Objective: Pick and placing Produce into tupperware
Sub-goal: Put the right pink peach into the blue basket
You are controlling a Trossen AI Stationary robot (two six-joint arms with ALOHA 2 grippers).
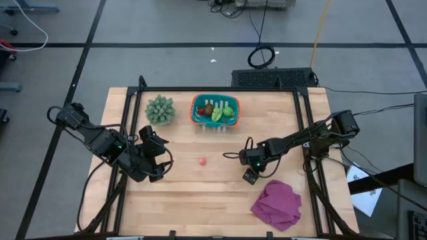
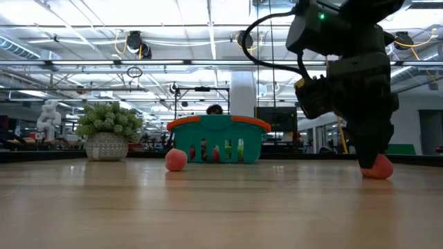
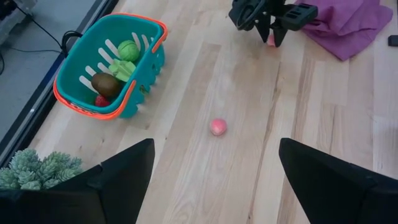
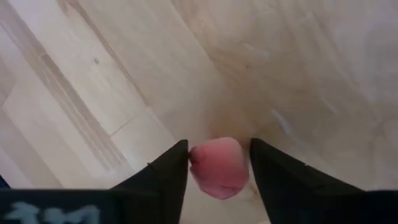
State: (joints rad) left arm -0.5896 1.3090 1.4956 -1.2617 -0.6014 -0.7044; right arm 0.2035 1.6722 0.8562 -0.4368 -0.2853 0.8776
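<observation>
The right gripper (image 4: 219,163) is lowered to the table (image 1: 200,193) a little right of its middle, just beside the magenta cloth (image 1: 276,205) that lies by the front right corner. Its jaws stand narrowly apart on either side of a small red produce piece (image 4: 217,167), which sits on the wood between the fingertips (image 4: 166,171); the jaws are close against it on both sides, though whether they press it cannot be told.

A second small red piece (image 1: 202,161) lies loose near the middle of the table. The teal tupperware (image 1: 197,117) with its orange-red rim stands at the back edge, holding light-green pieces (image 3: 127,51), a brown oval (image 3: 106,84) and a red one. A spiky grey-green plant (image 1: 161,110) sits just beside it.

The left gripper (image 1: 155,159) waits near the left edge, its jaws spread wide and holding nothing.
</observation>
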